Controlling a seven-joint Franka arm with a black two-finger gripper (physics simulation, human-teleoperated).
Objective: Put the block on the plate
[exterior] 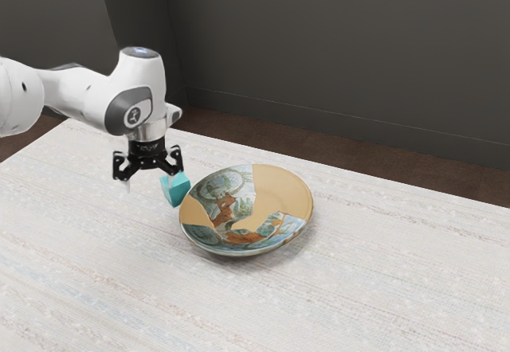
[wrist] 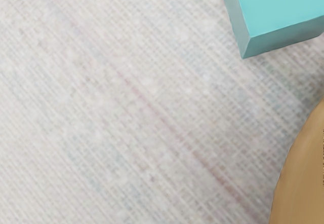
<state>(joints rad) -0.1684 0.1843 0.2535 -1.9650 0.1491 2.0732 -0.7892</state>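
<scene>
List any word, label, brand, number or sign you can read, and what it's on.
No legible words or numbers.
Arm, round badge: small dark sign, too small to make out.
Arm, top: bluish mark, too small to read.
Plate: painted decoration, no readable text.
Block: no text on the visible faces.

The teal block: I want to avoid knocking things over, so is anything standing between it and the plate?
Nothing visible does: bare tabletop lies in the gap between the teal block and the plate. The plate's raised rim is probably all the block must clear.
</scene>
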